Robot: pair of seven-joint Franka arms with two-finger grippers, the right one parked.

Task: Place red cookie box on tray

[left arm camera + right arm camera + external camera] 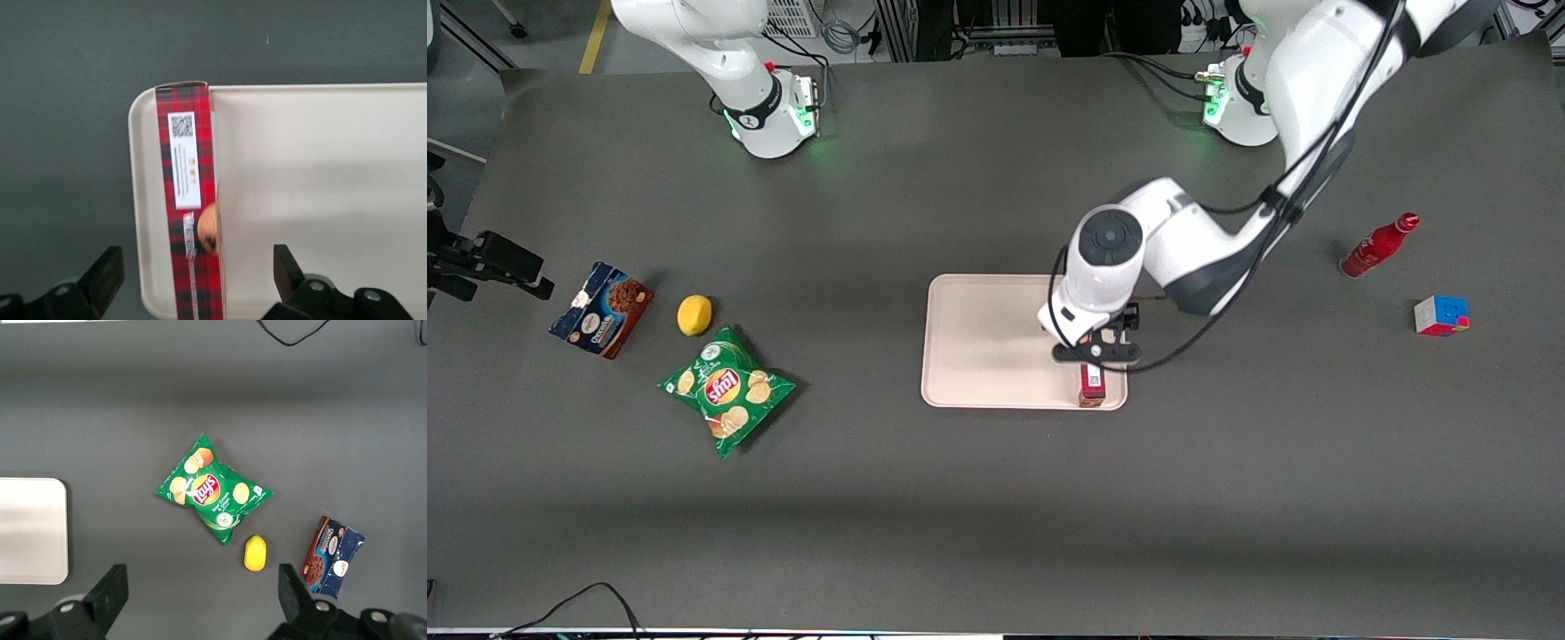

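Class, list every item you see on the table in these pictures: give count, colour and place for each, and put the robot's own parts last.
red cookie box: one, red plaid with a white label, standing on its narrow side on the tray along its rim at the working arm's end.
tray: one, pale pinkish-cream, mid-table.
chip bag: one, green, toward the parked arm's end.
lemon: one, yellow, beside the chip bag.
chocolate cookie box: one, dark blue and brown, beside the lemon.
bottle: one, red, toward the working arm's end.
puzzle cube: one, multicoloured, near the bottle.
hand: one, black, open, above the red cookie box, fingers clear of it.
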